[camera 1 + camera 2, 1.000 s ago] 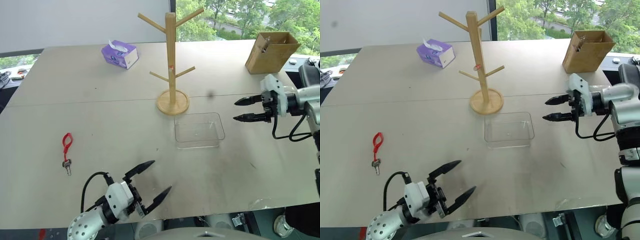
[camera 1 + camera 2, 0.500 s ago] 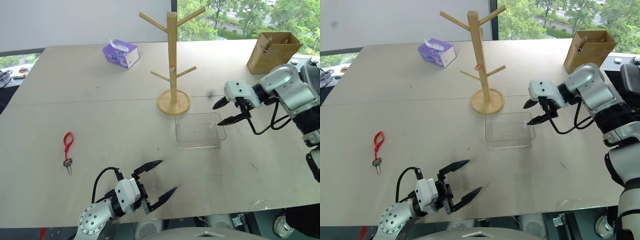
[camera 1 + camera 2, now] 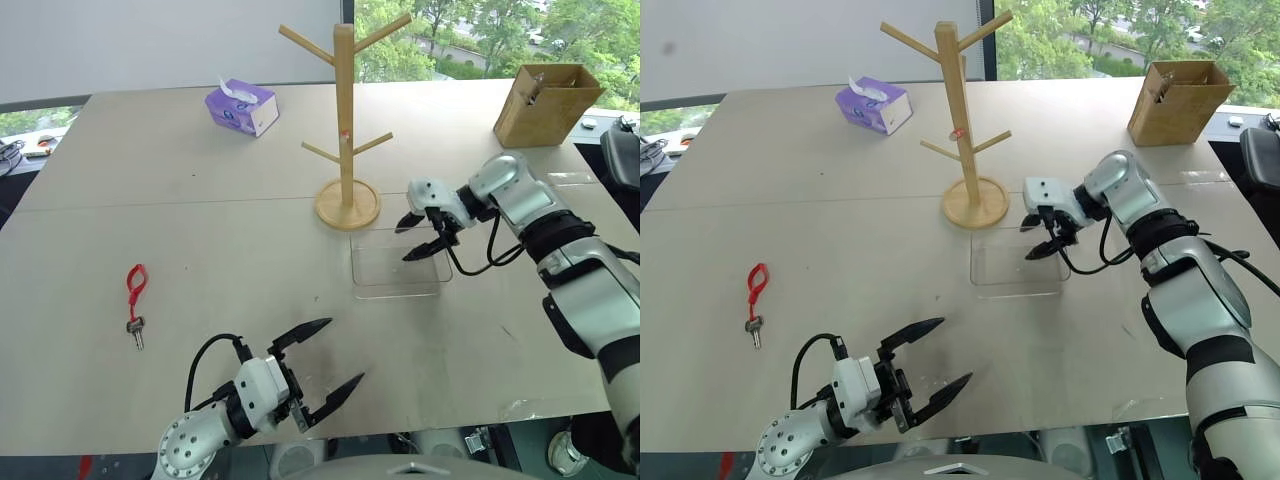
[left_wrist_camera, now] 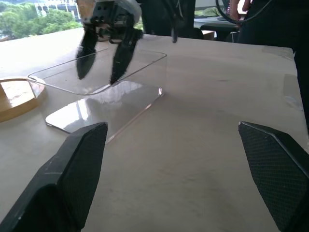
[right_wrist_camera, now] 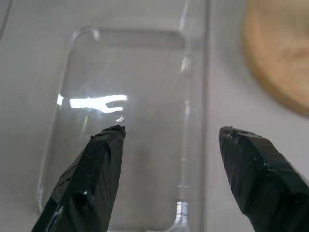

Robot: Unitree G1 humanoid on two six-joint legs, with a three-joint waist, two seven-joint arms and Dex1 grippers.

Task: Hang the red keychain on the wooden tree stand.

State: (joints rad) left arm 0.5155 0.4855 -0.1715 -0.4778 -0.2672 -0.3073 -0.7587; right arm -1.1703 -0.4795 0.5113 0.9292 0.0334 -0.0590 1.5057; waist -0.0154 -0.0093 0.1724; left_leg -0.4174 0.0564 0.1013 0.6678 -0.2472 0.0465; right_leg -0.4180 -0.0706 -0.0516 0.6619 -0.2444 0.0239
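The red keychain, a red loop with a small key, lies flat on the table at the left. Toward the back, the wooden tree stand stands upright with bare pegs. Near the table's front edge my left gripper is open and holds nothing, well right of the keychain. My right gripper is open and tilted downward over the far side of a clear plastic tray, just right of the stand's base. The right wrist view looks down between its fingertips into that tray.
A purple tissue box sits at the back left. A brown cardboard box stands at the back right. The clear tray lies directly in front of the stand's base. A seam runs across the table's middle.
My right gripper has swung left and down from the table's right side to above the clear tray. The left gripper has hardly shifted. The keychain has not moved.
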